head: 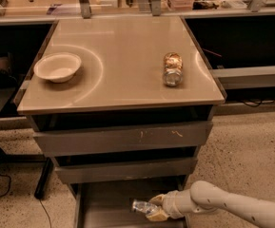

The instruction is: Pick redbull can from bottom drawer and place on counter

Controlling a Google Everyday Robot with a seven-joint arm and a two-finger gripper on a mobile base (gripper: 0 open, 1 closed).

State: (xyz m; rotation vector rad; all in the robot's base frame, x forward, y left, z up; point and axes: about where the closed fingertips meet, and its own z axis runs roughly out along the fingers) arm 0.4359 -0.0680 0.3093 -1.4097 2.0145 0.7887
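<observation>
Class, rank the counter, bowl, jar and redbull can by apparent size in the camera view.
1. counter
2. bowl
3. jar
4. redbull can, partly hidden by the gripper clasping it in the bottom drawer, so its place below the jar is unsure.
</observation>
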